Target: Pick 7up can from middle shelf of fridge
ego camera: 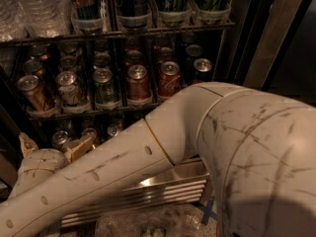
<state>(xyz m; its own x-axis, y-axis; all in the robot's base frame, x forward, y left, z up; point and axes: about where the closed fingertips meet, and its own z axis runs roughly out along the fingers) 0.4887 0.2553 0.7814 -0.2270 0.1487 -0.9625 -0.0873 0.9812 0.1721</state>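
Note:
The fridge [256,43] stands open in front of me, dark inside. Its middle shelf [123,105] holds rows of short cans in clear lane trays. The 7up can [69,89], pale silver-white with green marks, stands at the front of the second lane from the left. It is between a gold-brown can [33,92] and a darker green can [104,86]. My white arm [163,147] sweeps from the right down to the lower left. My gripper [52,149] is at the lower left, below the middle shelf and apart from the 7up can, partly hidden by the arm.
Two red cans [138,84] and a blue can [202,68] stand to the right on the same shelf. Tall bottles and cans [133,9] fill the rack above. More cans [89,132] sit on the rack below. A ribbed steel grille [163,186] runs along the base.

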